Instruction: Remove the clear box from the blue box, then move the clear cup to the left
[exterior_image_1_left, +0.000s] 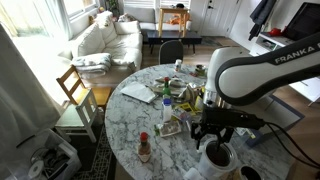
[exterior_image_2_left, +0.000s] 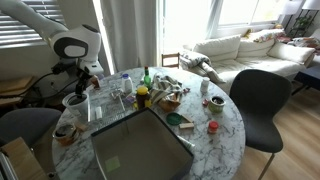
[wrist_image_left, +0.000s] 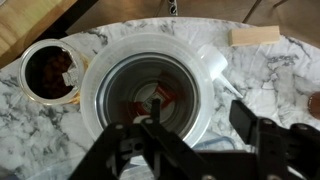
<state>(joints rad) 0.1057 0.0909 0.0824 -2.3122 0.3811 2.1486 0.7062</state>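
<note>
1. Judging by where the arm stands, the second step is in hand: the end effector (wrist_image_left: 195, 142) hangs straight over the clear cup (wrist_image_left: 150, 92), which fills the middle of the wrist view.
2. Its fingers (wrist_image_left: 130, 150) stand apart and hold nothing. One sits over the cup's hollow and the other outside the rim at lower right, so the cup's wall lies between them.
3. In both exterior views the cup (exterior_image_1_left: 218, 155) (exterior_image_2_left: 75, 100) stands near the edge of the tabletop (exterior_image_1_left: 125, 120), directly under the arm.
4. The blue box (exterior_image_2_left: 140, 142) lies at the lower middle of an exterior view. A pale patch (exterior_image_2_left: 112, 160) shows inside it, but the picture is too coarse to tell whether that is the clear box, so the first step may not be finished.
5. The next move, as I judge it, is to pinch the wall, lift slightly and carry the cup leftward. The small brown-filled cup (wrist_image_left: 50, 70) just beside it, at the left of the wrist view, could get knocked.
6. The tabletop is round white marble with grey veins, with jars and packets crowded at its middle.
7. Around it is a bright living room with a white sofa (exterior_image_1_left: 105, 40), a wooden chair (exterior_image_1_left: 75, 88) and a dark chair (exterior_image_2_left: 260, 95).
</note>
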